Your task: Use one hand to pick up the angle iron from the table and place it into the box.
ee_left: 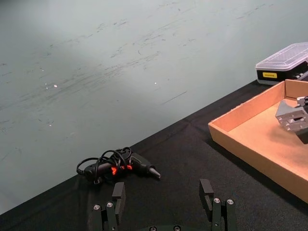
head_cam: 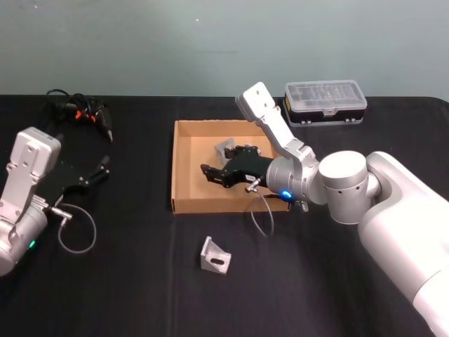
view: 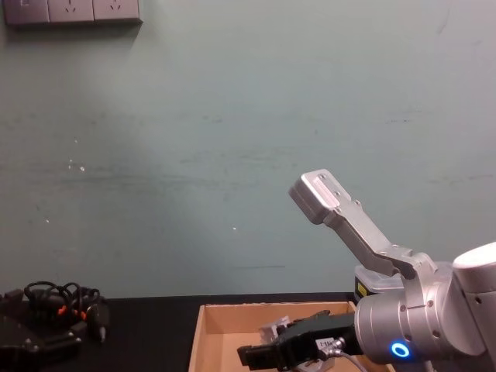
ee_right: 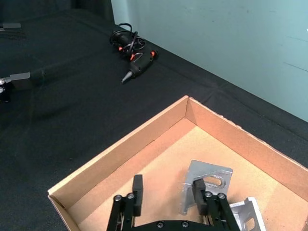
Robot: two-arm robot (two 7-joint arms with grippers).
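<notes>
There were three silver metal angle irons: a first angle iron (ee_right: 208,172) and a second angle iron (ee_right: 245,211) inside the one shallow tan cardboard box (head_cam: 181,165), and a third angle iron (head_cam: 215,255) just in front of it. One clear-lidded black plastic case (head_cam: 325,102) lay behind the box, and one black corded tool (head_cam: 78,111) lay to its left.

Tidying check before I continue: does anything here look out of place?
One angle iron lies on the table, outside the box, while other angle irons sit inside it near the open right end effector. Left end effector parked left. Nothing looks damaged.
</notes>
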